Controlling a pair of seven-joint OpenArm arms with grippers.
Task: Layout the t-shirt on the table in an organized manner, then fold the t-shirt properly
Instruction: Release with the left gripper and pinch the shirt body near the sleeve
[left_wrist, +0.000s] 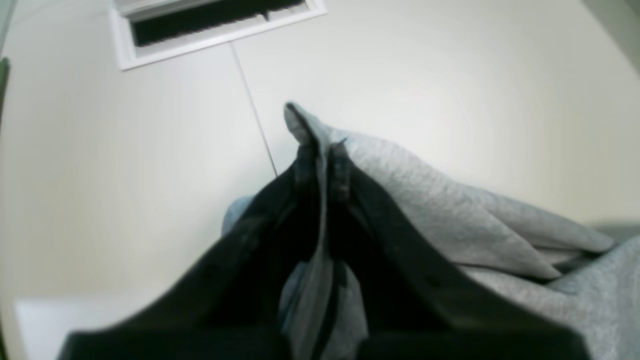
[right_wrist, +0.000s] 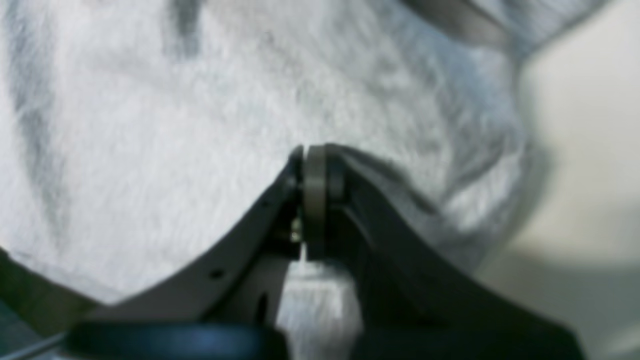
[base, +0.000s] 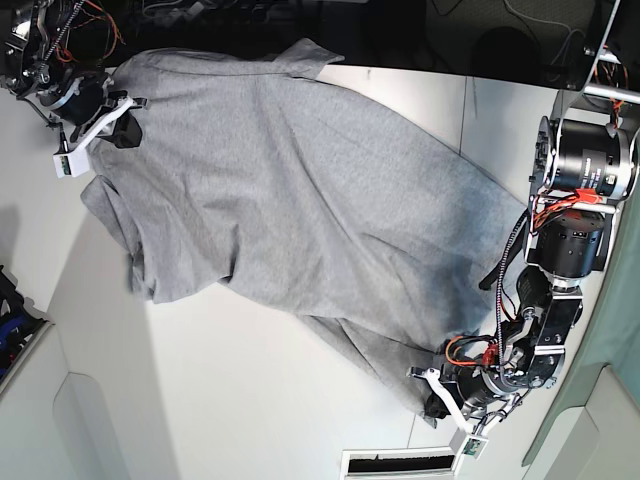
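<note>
The light grey t-shirt (base: 300, 200) lies spread and wrinkled across the white table (base: 250, 400); no lettering shows. My left gripper (left_wrist: 322, 150) is shut on a corner of the t-shirt (left_wrist: 450, 210), with fabric running down between its fingers. In the base view that left gripper (base: 432, 392) sits at the shirt's lower right tip. My right gripper (right_wrist: 315, 167) is shut, low over the t-shirt (right_wrist: 200, 100). In the base view the right gripper (base: 125, 130) is at the shirt's upper left edge.
A white-framed slot with a dark opening (left_wrist: 215, 25) is set into the table (left_wrist: 150, 175) beyond the left gripper, and the same slot (base: 400, 462) shows at the bottom edge of the base view. A thin dark seam (left_wrist: 255, 115) crosses the tabletop. Bare table (right_wrist: 575, 150) lies right of the shirt.
</note>
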